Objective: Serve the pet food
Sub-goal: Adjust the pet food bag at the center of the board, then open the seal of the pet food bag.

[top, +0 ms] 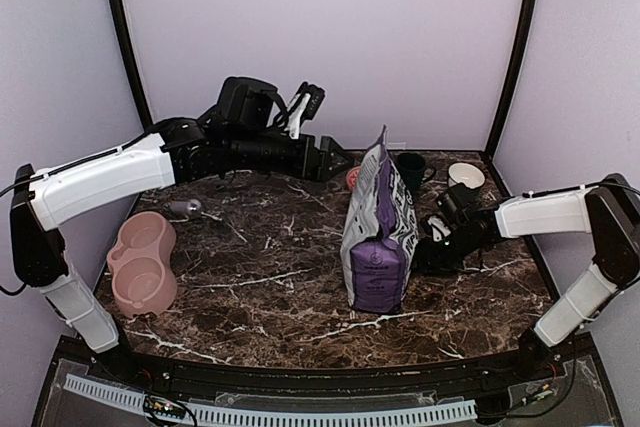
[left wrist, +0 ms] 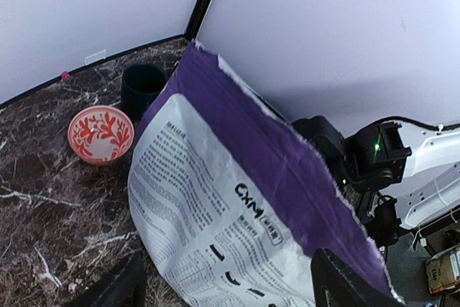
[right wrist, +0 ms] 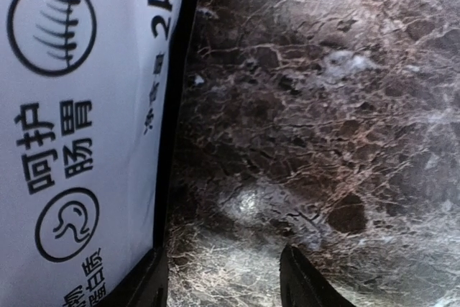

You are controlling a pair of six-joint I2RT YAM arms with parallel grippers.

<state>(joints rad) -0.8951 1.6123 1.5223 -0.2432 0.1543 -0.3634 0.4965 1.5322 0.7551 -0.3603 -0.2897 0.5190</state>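
The left gripper [top: 342, 161] has its jaws spread wide with nothing in them, held high, level with the torn top edge of the bag [top: 378, 237]. That edge lies just ahead of the jaws and runs across their gap. The right gripper [right wrist: 224, 278] is low at the bag's other side. Its jaws are also parted and empty, with only bare marble surface [right wrist: 323, 106] between them, and one finger [right wrist: 149, 284] is just beside the bag's printed wall or touching it; I cannot tell which. The pet food shows in no view, and I judge it is inside the upright bag. Beyond the left jaws and past the bag sit a red patterned bowl [left wrist: 100, 134] and a dark cup [left wrist: 142, 85]. The pink double bowl [top: 143, 262] lies well behind the left jaws, towards that arm's base. The main risk is the tall, narrow bag toppling. A nudge from the right jaws at its foot, or a sideways pull by the left jaws on one thin wall, could tip it and spill kibble across the surface. A pinch on the torn film could also slip.
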